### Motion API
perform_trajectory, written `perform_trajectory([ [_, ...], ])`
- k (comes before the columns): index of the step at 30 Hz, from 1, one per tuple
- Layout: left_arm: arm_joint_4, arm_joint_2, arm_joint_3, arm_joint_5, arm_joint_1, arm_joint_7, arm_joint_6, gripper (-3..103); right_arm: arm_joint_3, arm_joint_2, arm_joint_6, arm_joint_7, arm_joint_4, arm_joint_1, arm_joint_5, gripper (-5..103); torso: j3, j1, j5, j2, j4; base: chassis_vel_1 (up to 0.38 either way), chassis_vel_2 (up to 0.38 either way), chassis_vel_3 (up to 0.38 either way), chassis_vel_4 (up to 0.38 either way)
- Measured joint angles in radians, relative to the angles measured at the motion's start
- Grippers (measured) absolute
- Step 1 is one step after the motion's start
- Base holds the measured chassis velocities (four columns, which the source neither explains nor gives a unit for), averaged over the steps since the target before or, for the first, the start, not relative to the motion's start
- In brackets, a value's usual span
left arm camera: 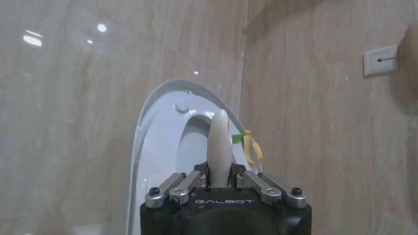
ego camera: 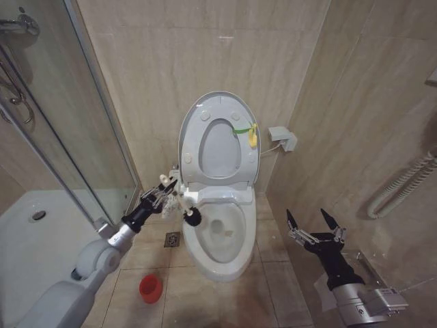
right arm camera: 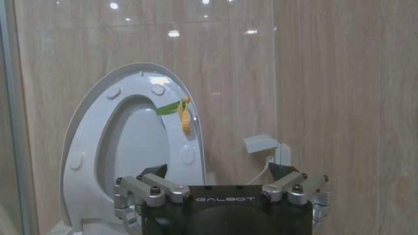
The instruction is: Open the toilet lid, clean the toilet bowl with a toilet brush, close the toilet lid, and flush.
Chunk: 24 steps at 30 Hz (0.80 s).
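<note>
Both lid and seat stand raised at centre frame, baring the bowl. Left gripper, clamped on the brush, holds its head at the rim to scrub; right gripper waits lower right, fingers apart.

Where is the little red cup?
In the head view the red holder cup stands on the floor tiles, on the robot's left of the toilet bowl, under the left arm and nearer than the floor drain.

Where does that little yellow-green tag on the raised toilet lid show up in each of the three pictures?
Head view: small yellow-green tag at the upright white plastic lid's right edge.
Left wrist view: tag beside the white brush handle.
Right wrist view: tag above the right pincer.
Shared landmark: the raised lid.
</note>
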<state>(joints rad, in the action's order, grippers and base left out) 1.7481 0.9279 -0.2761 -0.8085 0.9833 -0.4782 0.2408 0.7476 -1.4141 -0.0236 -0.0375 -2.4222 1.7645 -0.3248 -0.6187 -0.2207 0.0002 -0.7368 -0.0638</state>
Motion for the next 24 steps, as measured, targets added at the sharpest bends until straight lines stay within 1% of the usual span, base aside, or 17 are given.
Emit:
perform_trajectory([
  [2,-0.051,0.011,0.055,-0.001,-0.050,-0.002,0.004,20,0.000,0.000,0.000,-0.001,0.000,0.000,0.000,100,0.000,0.000,0.0000,0.000,0.0000,0.000,0.000,0.000,0.000],
  [3,-0.051,0.011,0.055,-0.001,-0.050,-0.002,0.004,20,0.000,0.000,0.000,-0.001,0.000,0.000,0.000,100,0.000,0.000,0.0000,0.000,0.0000,0.000,0.000,0.000,0.000],
  [4,-0.070,0.016,0.075,-0.001,-0.067,-0.002,0.006,20,0.000,0.000,0.000,0.000,0.000,0.000,0.000,100,0.000,0.000,-0.0001,0.000,-0.0002,0.000,0.000,0.000,0.000],
  [5,-0.127,0.030,0.136,-0.001,-0.117,-0.002,0.010,20,0.000,0.000,0.000,0.000,0.000,0.000,0.000,100,0.000,0.000,0.0000,0.000,0.0000,0.000,0.000,0.000,0.000],
  [6,-0.127,0.030,0.136,-0.001,-0.117,-0.002,0.010,20,0.000,0.000,0.000,0.000,0.000,0.000,0.000,100,0.000,0.000,0.0000,0.000,0.0000,0.000,0.000,0.000,0.000],
  [7,-0.161,0.040,0.173,-0.001,-0.146,0.002,0.011,20,0.000,0.000,0.000,0.000,0.000,0.000,0.000,100,0.000,0.000,0.0000,0.000,-0.0002,0.000,0.000,0.000,0.000],
  [8,-0.219,0.062,0.229,-0.005,-0.195,0.008,0.011,20,0.000,0.000,0.000,-0.001,0.000,0.000,0.000,100,0.000,0.000,-0.0004,0.000,-0.0002,0.000,0.000,0.000,0.000],
  [10,-0.264,0.083,0.267,-0.005,-0.235,0.010,0.011,20,0.000,0.000,0.000,-0.001,0.000,0.000,0.000,100,0.000,0.000,-0.0001,0.000,-0.0003,0.000,0.000,0.000,0.000],
  [11,-0.264,0.083,0.267,-0.005,-0.235,0.010,0.011,20,0.000,0.000,0.000,-0.001,0.000,0.000,0.000,100,0.000,0.000,-0.0001,0.000,-0.0003,0.000,0.000,0.000,0.000],
  [14,-0.363,0.135,0.327,0.011,-0.302,0.008,0.023,20,0.000,0.000,0.000,0.000,0.000,0.000,0.000,100,0.000,0.000,-0.0003,0.000,-0.0002,0.000,0.000,0.000,0.000],
  [15,-0.363,0.135,0.327,0.011,-0.302,0.008,0.023,20,0.000,0.000,0.000,0.000,0.000,0.000,0.000,100,0.000,0.000,-0.0003,0.000,-0.0002,0.000,0.000,0.000,0.000],
  [17,-0.440,0.162,0.360,0.042,-0.340,-0.001,0.043,20,0.000,0.000,0.000,0.000,0.000,0.000,0.000,100,0.000,0.000,0.0000,0.000,-0.0003,0.000,0.000,0.000,0.000],
  [18,-0.460,0.167,0.369,0.053,-0.350,-0.004,0.050,20,0.000,0.000,0.000,0.000,0.000,0.000,0.000,100,0.000,0.000,-0.0003,0.000,-0.0002,0.000,0.000,0.000,0.000],
  [19,-0.503,0.175,0.390,0.078,-0.370,-0.013,0.068,20,0.000,0.000,0.000,0.000,0.000,0.000,0.000,100,0.000,0.000,-0.0001,0.000,-0.0001,0.000,0.000,0.000,0.000],
  [20,-0.503,0.175,0.390,0.078,-0.370,-0.013,0.068,20,0.000,0.000,0.000,0.000,0.000,0.000,0.000,100,0.000,0.000,-0.0001,0.000,-0.0001,0.000,0.000,0.000,0.000],
  [22,-0.552,0.183,0.415,0.104,-0.391,-0.027,0.091,20,0.000,0.000,0.000,0.000,0.000,0.000,0.000,100,0.000,0.000,-0.0002,0.000,0.0001,0.000,0.000,0.000,0.000],
  [24,-0.572,0.185,0.430,0.113,-0.400,-0.034,0.101,20,0.000,0.000,0.000,0.000,0.000,0.000,0.000,100,0.000,0.000,-0.0001,0.000,0.0001,0.000,0.000,0.000,0.000],
])
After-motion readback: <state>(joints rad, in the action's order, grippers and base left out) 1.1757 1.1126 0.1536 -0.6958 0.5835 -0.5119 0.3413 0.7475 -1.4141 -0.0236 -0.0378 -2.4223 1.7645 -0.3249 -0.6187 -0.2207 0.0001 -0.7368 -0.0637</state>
